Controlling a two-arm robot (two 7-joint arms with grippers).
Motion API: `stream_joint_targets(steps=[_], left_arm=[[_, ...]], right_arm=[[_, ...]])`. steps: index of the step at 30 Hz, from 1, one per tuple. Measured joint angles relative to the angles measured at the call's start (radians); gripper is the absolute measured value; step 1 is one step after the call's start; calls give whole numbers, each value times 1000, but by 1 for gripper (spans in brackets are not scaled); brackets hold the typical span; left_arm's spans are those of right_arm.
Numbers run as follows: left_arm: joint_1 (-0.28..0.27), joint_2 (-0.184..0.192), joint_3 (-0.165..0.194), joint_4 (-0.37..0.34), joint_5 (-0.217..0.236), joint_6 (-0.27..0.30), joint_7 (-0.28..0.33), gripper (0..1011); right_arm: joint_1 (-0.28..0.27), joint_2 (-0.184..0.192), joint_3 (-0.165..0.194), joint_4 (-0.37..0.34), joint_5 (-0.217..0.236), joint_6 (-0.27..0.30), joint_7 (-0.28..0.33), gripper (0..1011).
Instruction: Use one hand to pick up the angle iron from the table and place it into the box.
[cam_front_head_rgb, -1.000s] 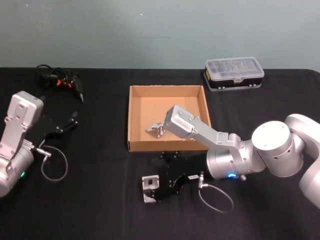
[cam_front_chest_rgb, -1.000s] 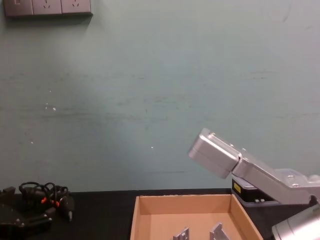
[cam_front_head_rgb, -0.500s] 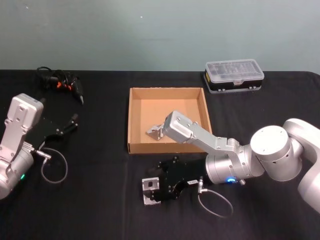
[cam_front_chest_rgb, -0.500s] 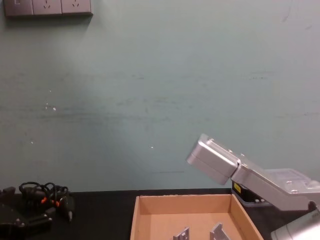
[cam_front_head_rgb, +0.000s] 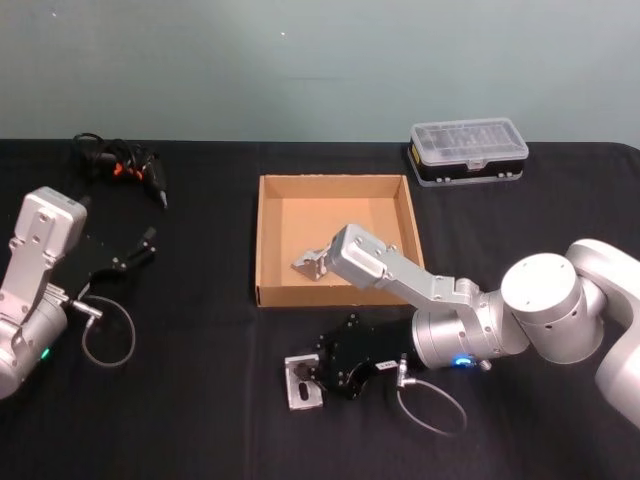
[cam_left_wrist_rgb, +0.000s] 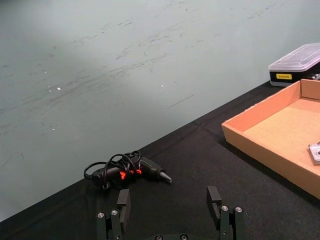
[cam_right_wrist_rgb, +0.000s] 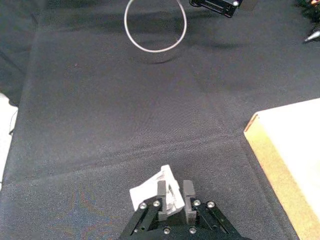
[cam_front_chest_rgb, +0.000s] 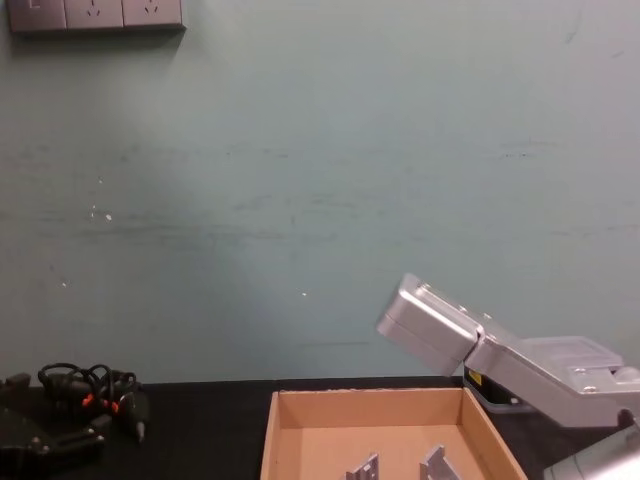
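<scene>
We saw the right gripper (cam_front_head_rgb: 318, 372) low over the table, arm folded with elbow raised, wrist pointing toward our left; its fingers (cam_right_wrist_rgb: 161, 192) stood close together, closing on a metal piece. The left gripper (cam_front_head_rgb: 143, 243) sat parked at our left, fingers (cam_left_wrist_rgb: 123, 203) spread wide apart.

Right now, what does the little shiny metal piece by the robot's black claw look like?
The small silver angle iron is a bent bracket of bare metal with holes in it. It lies on the flat black table in front of the tan cardboard box, outside it. The right gripper's black fingers straddle one edge, nearly closed on it.
</scene>
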Motion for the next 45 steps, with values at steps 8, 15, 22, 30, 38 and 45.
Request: stream_joint_targets(steps=[8,15,22,30,38,45], left_arm=[[0,0,0,0,0,0,0,1000],[0,0,0,0,0,0,0,1000],[0,0,0,0,0,0,0,1000],[0,0,0,0,0,0,0,1000],[0,0,0,0,0,0,0,1000],[0,0,0,0,0,0,0,1000]], right_arm=[[-3,1,4,-3,-1,-1,-3,132],[-5,2,9,-12,-1,1,-9,131],[-9,6,19,-35,1,1,-17,130],[-26,25,45,-95,8,3,-49,130],[-85,62,152,-204,35,12,-177,130],[-140,53,275,-238,48,18,-333,130]])
